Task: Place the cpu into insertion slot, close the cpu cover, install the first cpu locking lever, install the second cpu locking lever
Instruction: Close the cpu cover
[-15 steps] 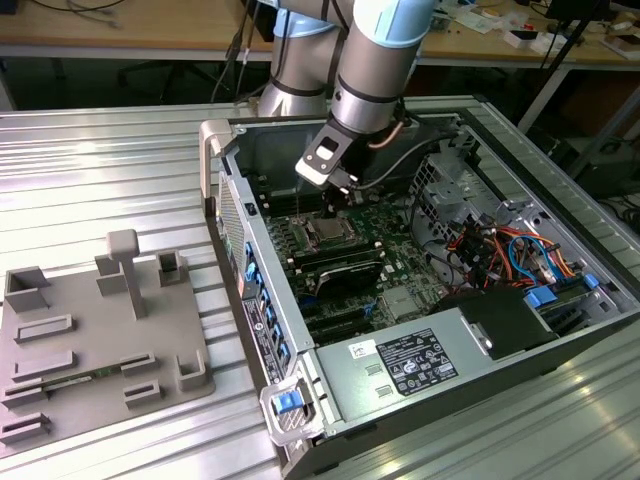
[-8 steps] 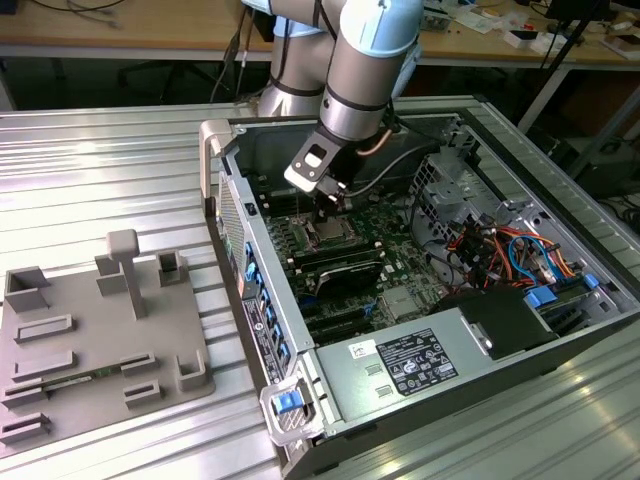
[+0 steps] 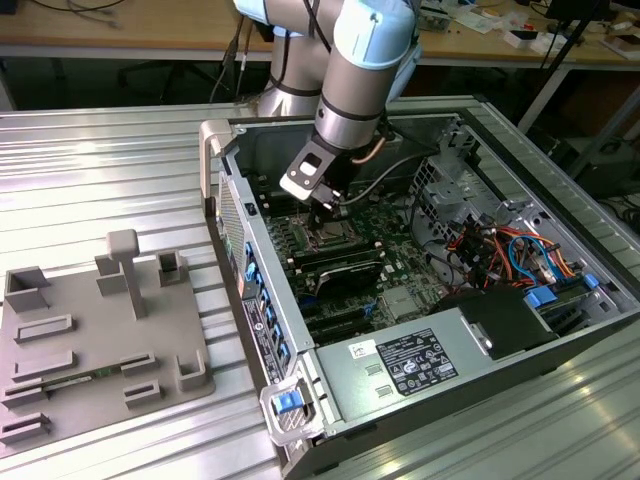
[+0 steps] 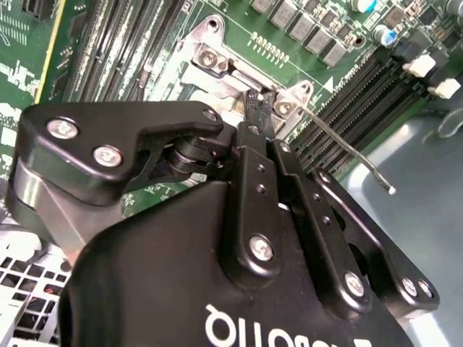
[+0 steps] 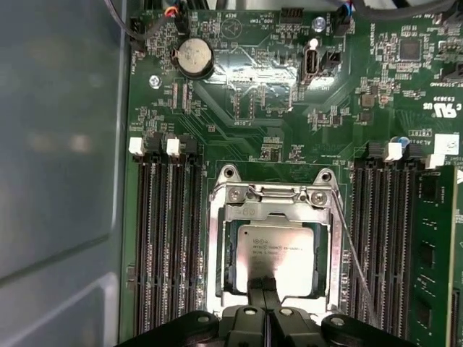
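The pincer point(image 5: 264, 289) has its fingertips pressed together, gripping nothing, poised over one edge of the cpu point(image 5: 278, 249). The cpu lies flat in its socket, with the cpu cover point(image 5: 218, 253) lying down around it. A thin locking lever point(image 4: 347, 147) juts up free beside the socket. Memory slots point(image 5: 166, 246) crowd both flanks, and the computer case point(image 3: 232, 200) walls off the first wrist view's left.

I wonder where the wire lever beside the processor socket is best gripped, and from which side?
Probably grip the wire lever just short of its bent free end, from above, across the wire: that end stands free by the memory slots, while the other is pinned at the socket frame.
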